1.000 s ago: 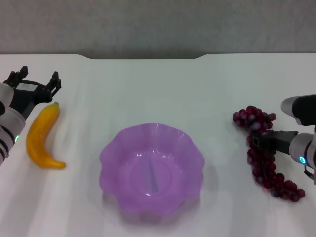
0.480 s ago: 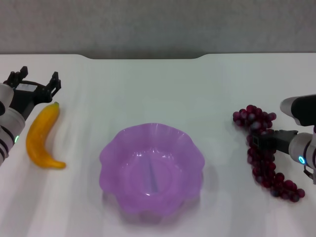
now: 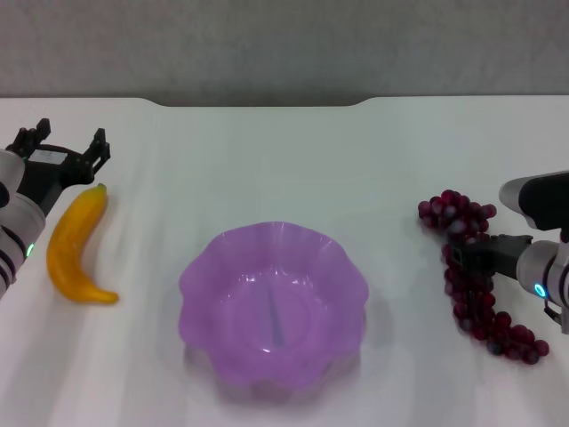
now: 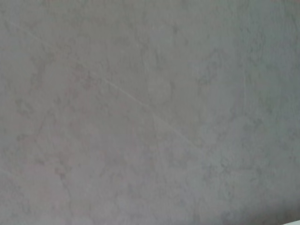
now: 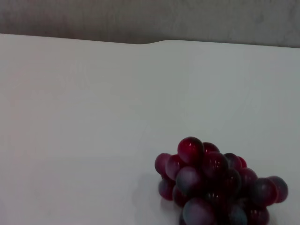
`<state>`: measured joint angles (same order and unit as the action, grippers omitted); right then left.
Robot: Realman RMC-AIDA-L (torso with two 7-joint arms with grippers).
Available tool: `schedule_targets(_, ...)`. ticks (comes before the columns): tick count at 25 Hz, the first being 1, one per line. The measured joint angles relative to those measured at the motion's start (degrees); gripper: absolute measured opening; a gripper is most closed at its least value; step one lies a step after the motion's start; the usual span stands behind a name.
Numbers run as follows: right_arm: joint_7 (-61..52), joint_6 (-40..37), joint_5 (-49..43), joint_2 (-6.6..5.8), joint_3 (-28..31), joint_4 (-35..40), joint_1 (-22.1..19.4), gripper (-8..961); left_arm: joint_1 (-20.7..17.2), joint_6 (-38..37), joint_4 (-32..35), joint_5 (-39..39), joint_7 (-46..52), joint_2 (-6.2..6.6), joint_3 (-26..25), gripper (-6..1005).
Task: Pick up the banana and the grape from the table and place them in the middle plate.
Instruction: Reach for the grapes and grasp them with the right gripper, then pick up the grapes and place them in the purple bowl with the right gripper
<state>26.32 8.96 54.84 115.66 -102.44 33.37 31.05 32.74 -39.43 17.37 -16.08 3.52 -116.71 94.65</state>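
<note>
Banana: one curved, glossy yellow-orange banana [image 3: 77, 245] with a dark-green tip, lying flat on the table at the robot's left, well apart from the plate; not yet lifted.
Grape: one long bunch of small dark-red to purple round grapes [image 3: 473, 271], some bluish-grey, flat on the table at the robot's right; its far end shows in the right wrist view [image 5: 213, 187].
Middle plate: one translucent purple plastic plate [image 3: 274, 305] with a scalloped rim, centred between the two fruits, nothing in it; likely set there so either arm can reach it.
Table: one plain white tabletop [image 3: 267, 160] with a rounded notch in its far edge.
Left gripper: one black gripper [image 3: 60, 153], fingers spread and released, just beyond the banana's green tip, holding nothing; pointing level at the wall, not lined up for the banana.
Right gripper: one black gripper [image 3: 474, 256], low over the middle of the bunch; clenched on the grapes.
Count: two fruits, one plate, two grippers.
</note>
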Motion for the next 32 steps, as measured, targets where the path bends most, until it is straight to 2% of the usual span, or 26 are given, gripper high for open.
schedule_targets(32,-0.2,-6.4,0.0,0.08,-6.7,1.2,-0.7,402,-0.4,-0.1,-0.3,0.0,0.0,0.00,0.0,819)
